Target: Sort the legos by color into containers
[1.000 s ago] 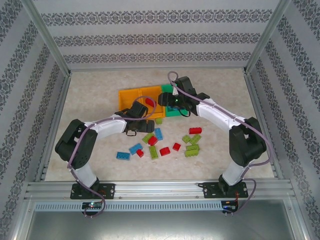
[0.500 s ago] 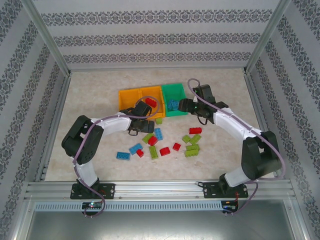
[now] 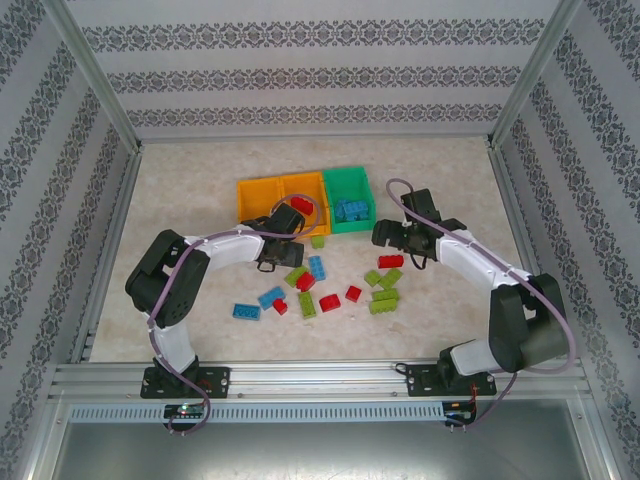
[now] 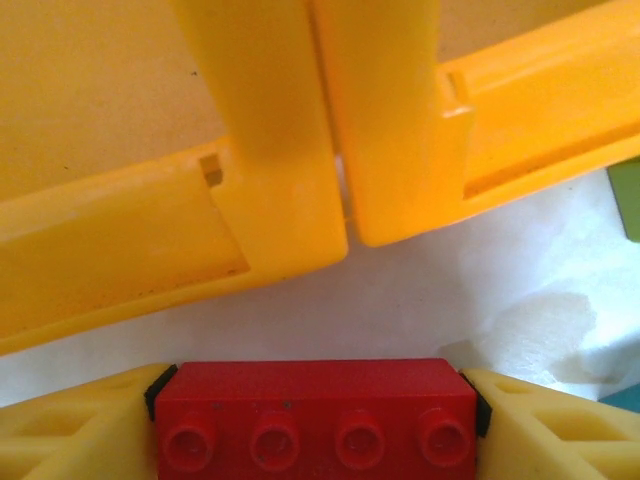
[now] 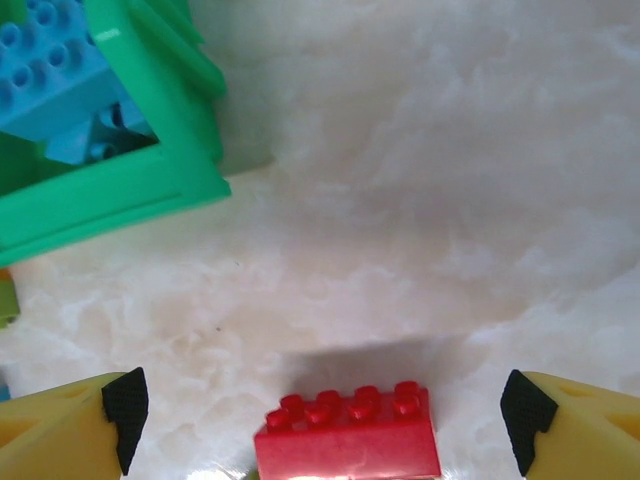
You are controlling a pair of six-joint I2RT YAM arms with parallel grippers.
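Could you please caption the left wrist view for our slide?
Left gripper clamping a red lego beside two orange bins.

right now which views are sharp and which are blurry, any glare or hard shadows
Top external: evenly lit and sharp, only soft shadows on the table. Left wrist: the red brick is crisp, the orange bins behind it go soft. Right wrist: the table looks hazy, the green bin slightly blurred, the second red brick throws a faint shadow behind it.

Green bin (image 3: pixel 343 173) holds blue legos (image 3: pixel 348 211); middle orange bin (image 3: pixel 300 187), one red lego (image 3: pixel 302 204). Mixed loose legos (image 3: pixel 330 302) lie near, on table (image 3: pixel 200 200).
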